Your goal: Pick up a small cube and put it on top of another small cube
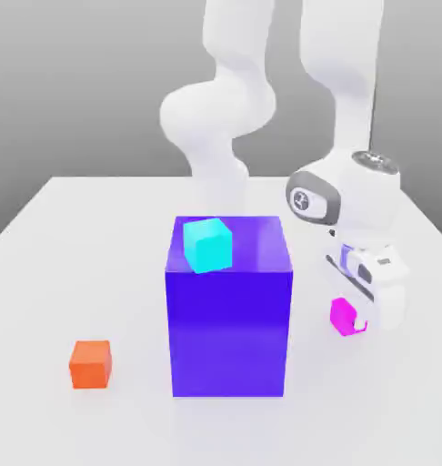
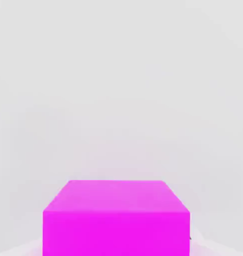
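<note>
Gripper (image 1: 359, 320) sitting low at magenta cube (image 1: 343, 315), on worktop (image 1: 79, 227) at exterior view's right of big purple block (image 1: 229, 319). Cannot tell finger state. Advice: centre cube between fingers, clamp squarely, lift straight, avoiding block. Cyan cube (image 1: 207, 244) resting atop block; orange cube (image 1: 90, 363) lying well apart.

Arm (image 1: 226, 109) is all smooth glossy white, chunky rounded segments that bulge at the joints like fat elbows. The wrist joint (image 1: 313, 197) has a dark grey end cap with a small round light disc and some white marks on it. There's a grey ring on top of the wrist housing too. The hand (image 1: 370, 271) below is white and boxy with a few tiny dark details on its side.
</note>
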`<act>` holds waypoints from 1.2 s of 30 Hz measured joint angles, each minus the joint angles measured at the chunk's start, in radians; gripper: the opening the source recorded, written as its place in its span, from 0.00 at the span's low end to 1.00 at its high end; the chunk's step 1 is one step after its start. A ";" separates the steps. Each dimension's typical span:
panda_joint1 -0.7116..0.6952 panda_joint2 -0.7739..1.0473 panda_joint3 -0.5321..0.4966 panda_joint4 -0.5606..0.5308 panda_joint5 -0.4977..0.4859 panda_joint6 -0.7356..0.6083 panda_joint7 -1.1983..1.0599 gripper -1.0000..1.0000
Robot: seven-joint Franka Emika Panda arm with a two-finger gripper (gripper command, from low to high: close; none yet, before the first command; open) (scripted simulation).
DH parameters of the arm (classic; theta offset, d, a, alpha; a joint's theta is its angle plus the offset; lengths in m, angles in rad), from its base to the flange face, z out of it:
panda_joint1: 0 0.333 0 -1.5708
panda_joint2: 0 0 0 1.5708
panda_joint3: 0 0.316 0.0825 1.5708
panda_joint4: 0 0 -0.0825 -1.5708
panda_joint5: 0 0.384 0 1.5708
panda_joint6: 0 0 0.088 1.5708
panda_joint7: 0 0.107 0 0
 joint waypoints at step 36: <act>-0.077 0.349 -0.095 0.874 0.089 -0.527 0.448 1.00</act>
